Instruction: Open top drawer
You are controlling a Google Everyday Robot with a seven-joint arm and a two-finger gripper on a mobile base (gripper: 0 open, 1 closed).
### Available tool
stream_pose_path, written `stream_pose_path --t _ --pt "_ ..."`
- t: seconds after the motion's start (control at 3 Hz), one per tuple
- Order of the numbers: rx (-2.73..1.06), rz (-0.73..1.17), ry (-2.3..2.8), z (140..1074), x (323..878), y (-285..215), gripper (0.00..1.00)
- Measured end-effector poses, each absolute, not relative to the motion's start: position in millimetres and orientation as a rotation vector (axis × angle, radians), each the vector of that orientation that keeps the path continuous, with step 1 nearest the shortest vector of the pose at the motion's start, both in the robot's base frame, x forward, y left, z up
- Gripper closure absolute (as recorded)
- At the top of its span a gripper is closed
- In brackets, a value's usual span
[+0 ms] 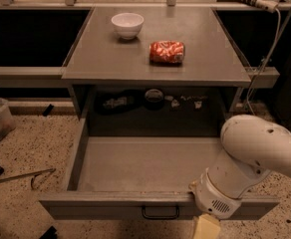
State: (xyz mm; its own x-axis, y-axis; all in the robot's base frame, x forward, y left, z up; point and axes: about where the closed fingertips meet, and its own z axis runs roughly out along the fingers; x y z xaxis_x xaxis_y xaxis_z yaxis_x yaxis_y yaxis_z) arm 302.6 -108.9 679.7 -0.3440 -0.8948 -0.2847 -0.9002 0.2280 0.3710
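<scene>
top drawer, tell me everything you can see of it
The top drawer is a wide, shallow tray of what looks like grey metal, with a flat front and a small black loop handle at its centre. It stands open, drawn far out from under the table, with a roll of tape, a dark object and white scraps showing at the back inside. The gripper hangs before its front panel, right of the handle; whether they touch cannot be told.
</scene>
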Motion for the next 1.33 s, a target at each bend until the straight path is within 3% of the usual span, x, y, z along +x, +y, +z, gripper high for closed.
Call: stream_pose_path --t 1.33 --pt "-1.747 0.842 2.511 699 254 -121 0.00"
